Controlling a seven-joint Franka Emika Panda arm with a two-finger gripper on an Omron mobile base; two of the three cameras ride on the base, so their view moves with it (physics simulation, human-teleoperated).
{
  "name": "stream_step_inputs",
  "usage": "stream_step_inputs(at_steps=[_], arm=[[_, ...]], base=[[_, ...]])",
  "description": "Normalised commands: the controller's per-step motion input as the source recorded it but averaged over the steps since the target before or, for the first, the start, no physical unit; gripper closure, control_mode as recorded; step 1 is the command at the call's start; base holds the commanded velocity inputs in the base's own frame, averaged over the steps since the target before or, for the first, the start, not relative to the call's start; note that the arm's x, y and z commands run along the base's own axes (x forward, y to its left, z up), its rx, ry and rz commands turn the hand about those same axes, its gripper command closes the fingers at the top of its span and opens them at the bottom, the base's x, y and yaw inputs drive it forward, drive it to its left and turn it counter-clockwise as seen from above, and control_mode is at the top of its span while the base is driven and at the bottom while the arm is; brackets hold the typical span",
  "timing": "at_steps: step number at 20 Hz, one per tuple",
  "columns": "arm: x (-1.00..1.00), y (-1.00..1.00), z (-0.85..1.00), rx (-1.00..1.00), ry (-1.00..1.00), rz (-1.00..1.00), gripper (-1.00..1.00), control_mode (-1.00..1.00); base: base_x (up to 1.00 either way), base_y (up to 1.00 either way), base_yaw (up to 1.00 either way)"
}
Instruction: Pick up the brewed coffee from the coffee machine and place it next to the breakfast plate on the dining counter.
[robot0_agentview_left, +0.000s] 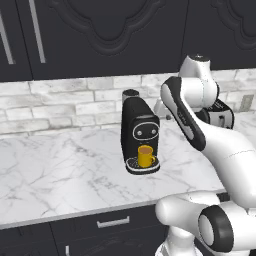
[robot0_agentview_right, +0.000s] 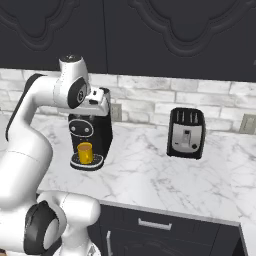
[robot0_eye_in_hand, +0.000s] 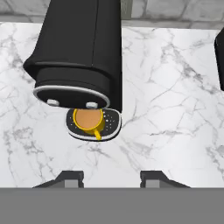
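A: Which step is in hand?

B: The approach, it is judged. The mug (robot0_eye_in_hand: 89, 121) is seen on the drip tray (robot0_eye_in_hand: 112, 124) of the machine (robot0_eye_in_hand: 81, 48), under the spout, full of brown liquid, its handle turned away from the machine's body. Nothing has been lifted yet.

A: And the gripper?

B: The gripper (robot0_eye_in_hand: 111, 178) is held above and in front of the machine, well apart from the mug. Its fingertips (robot0_eye_in_hand: 70, 178) are spread wide; it is released, and nothing is held or touched.

A: What is called for next?

B: A descent toward the tray is called for, with the overhanging head of the machine avoided. The mug would probably be taken from the front, level with its wall, and kept upright so the coffee is not spilled.

A: Anything else near the machine?

B: A toaster (robot0_agentview_right: 186, 133) is stood on the same surface (robot0_agentview_right: 150, 175), well to one side of the machine.
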Motion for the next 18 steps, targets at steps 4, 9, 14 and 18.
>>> stream_step_inputs(at_steps=[4, 9, 14, 18], arm=[[-0.14, 0.01, -0.25, 0.00, -0.17, 0.04, -1.00, -1.00], [-0.15, 0.05, -0.50, 0.01, -0.29, 0.17, -1.00, -1.00], [0.00, 0.23, -0.44, 0.07, -0.03, 0.16, -1.00, -1.00], [0.00, 0.21, -0.49, 0.07, 0.07, 0.15, -1.00, -1.00]], base=[[0.00, 0.00, 0.00], [0.00, 0.00, 0.00], [0.00, 0.00, 0.00], [0.00, 0.00, 0.00]])
